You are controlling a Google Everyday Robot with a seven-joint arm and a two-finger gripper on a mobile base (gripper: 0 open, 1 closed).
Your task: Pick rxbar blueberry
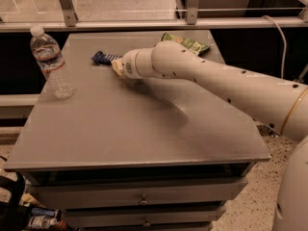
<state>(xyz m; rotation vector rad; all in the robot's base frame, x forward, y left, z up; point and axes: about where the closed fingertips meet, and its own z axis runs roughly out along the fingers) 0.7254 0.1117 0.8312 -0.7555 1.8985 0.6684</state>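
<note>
The rxbar blueberry (102,57), a small flat dark navy bar with white print, lies on the grey table top (134,129) toward the far middle-left. My gripper (115,65) is at the end of the white arm that reaches in from the right, and it is right at the bar's right end, touching or partly over it. The wrist hides the contact and the bar's right end.
A clear water bottle (50,61) stands upright at the table's left edge. A green snack bag (185,43) lies at the far edge behind my arm. A glass railing runs behind the table. Drawers sit below the table top.
</note>
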